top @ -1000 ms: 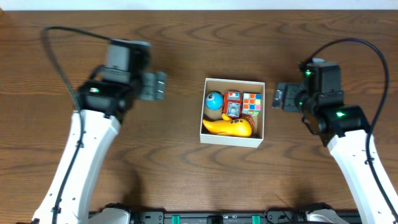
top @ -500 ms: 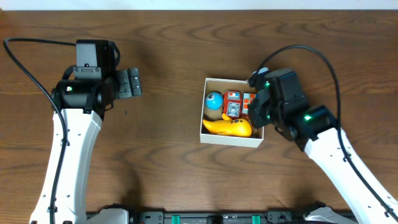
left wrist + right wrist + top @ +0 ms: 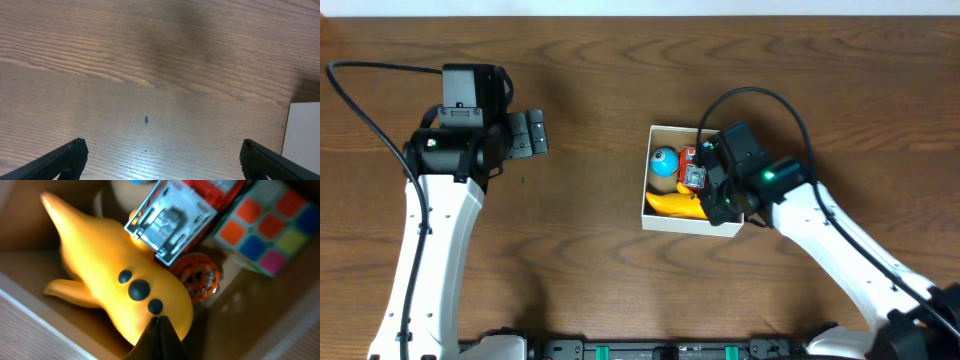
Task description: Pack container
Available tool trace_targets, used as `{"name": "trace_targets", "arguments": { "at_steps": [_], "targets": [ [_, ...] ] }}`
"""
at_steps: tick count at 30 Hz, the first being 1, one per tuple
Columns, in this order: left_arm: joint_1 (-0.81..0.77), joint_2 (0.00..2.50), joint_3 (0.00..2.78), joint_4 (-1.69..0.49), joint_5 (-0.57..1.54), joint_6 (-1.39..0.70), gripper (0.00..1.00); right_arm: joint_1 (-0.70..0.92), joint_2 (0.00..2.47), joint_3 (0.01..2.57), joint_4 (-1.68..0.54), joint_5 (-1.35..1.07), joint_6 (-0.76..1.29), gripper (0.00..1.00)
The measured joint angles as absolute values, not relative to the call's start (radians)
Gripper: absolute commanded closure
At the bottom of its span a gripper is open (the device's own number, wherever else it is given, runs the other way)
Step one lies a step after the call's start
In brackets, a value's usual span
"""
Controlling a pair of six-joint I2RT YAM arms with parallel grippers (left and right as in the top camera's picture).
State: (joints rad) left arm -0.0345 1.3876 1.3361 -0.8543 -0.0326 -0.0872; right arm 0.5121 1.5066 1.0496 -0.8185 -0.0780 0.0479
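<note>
Your left gripper (image 3: 530, 133) is hanging in the overhead frame's upper left, its jaws spread wide over the brown wooden table (image 3: 590, 80). At centre, the square white cardboard container (image 3: 665, 221) is sitting, and your right gripper (image 3: 156, 334), pinched tight, is pointing at the yellow plastic toy (image 3: 125, 285) inside it.

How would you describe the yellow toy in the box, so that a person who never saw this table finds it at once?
On the wooden table, find the white container near the middle. Along its wall nearest the robot lies the yellow toy, long and smooth. It alone is yellow with three black dots, unlike the blue ball and the red and silver toy.
</note>
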Motion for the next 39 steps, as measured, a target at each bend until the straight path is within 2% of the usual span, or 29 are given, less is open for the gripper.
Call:
{"name": "trace_targets", "arguments": {
  "at_steps": [14, 16, 17, 18, 22, 23, 26, 28, 34, 39],
  "targets": [
    [-0.035, 1.388, 1.336, -0.855, -0.033, -0.094, 0.02, 0.524, 1.624, 1.05, -0.791, -0.055, 0.049, 0.99],
    [-0.034, 1.388, 1.336, -0.855, -0.033, -0.094, 0.02, 0.524, 1.608, 1.05, -0.799, -0.037, 0.052, 0.95],
    [-0.035, 1.388, 1.336, -0.855, -0.033, -0.094, 0.02, 0.525, 1.594, 1.05, -0.805, -0.024, 0.057, 0.86],
    [-0.035, 1.388, 1.336, -0.855, -0.033, -0.094, 0.02, 0.525, 1.576, 1.051, -0.811, -0.011, 0.06, 0.71],
    [-0.034, 1.388, 1.336, -0.855, -0.033, -0.094, 0.02, 0.517, 1.448, 1.066, -0.813, 0.052, 0.077, 0.37],
    [-0.035, 1.388, 1.336, -0.855, -0.033, -0.094, 0.02, 0.513, 1.421, 1.072, -0.81, 0.065, 0.085, 0.3],
    [-0.034, 1.388, 1.336, -0.854, -0.031, -0.089, 0.02, 0.465, 1.337, 1.09, -0.804, 0.113, 0.121, 0.16],
    [-0.034, 1.388, 1.336, -0.844, -0.017, -0.073, 0.02, 0.42, 1.314, 1.094, -0.794, 0.138, 0.142, 0.01],
    [-0.045, 1.388, 1.333, -0.759, 0.05, 0.007, 0.02, 0.269, 1.326, 1.093, -0.678, 0.176, 0.157, 0.01],
    [-0.074, 1.412, 1.33, -0.677, 0.057, 0.049, 0.02, 0.184, 1.327, 1.095, -0.486, 0.234, 0.16, 0.01]
  ]
}}
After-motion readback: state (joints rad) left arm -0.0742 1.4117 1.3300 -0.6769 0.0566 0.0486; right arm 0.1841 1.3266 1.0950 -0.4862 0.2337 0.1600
